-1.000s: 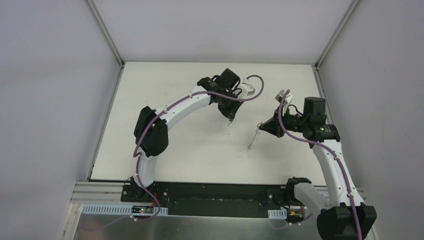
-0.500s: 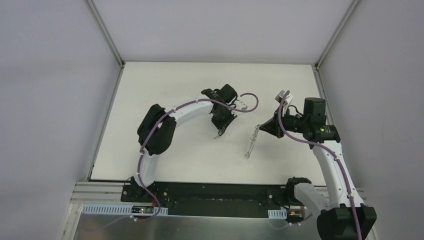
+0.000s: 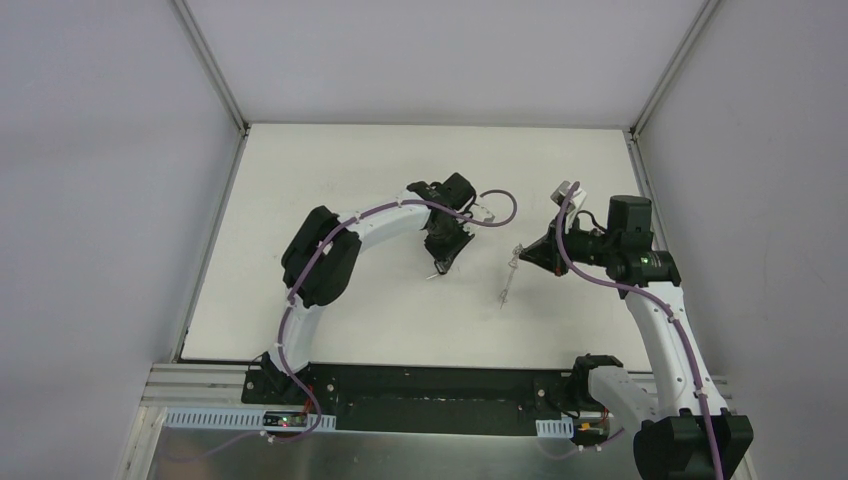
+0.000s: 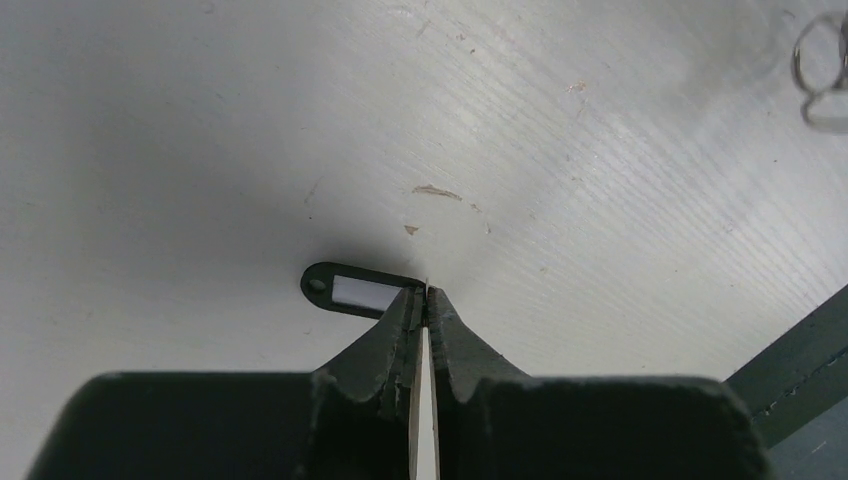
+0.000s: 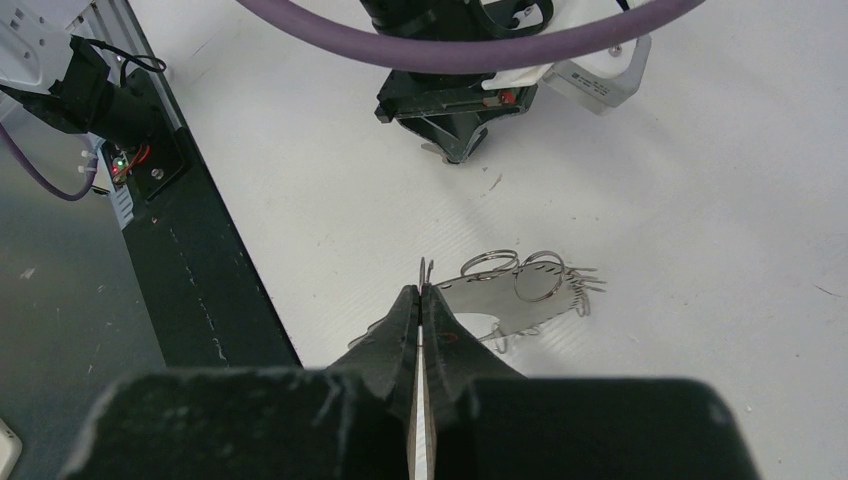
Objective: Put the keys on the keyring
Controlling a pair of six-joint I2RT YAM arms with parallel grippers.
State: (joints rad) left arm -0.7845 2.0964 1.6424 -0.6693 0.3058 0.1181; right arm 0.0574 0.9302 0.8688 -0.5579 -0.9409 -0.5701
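My left gripper (image 3: pixel 438 265) (image 4: pixel 425 292) is shut on the right end of the key (image 4: pixel 350 290), a tiny piece with a black oval head and a pale middle. It is held just above the white table. My right gripper (image 3: pixel 522 253) (image 5: pixel 421 290) is shut on the wire of the keyring (image 5: pixel 520 275), which hangs from its tips with small silvery rings on it. In the top view the keyring (image 3: pixel 507 280) dangles to the right of the left gripper, apart from it. A bit of the keyring (image 4: pixel 822 60) shows at the top right of the left wrist view.
The white table (image 3: pixel 380 320) is walled at the back and both sides. A black base strip (image 3: pixel 430 390) (image 5: pixel 200 290) runs along the near edge. The left gripper's body (image 5: pixel 455 140) faces the right wrist camera across bare table.
My left gripper has moved toward the near left and lower, still shut on the key. The right gripper has stayed put while the hanging keyring swung slightly.
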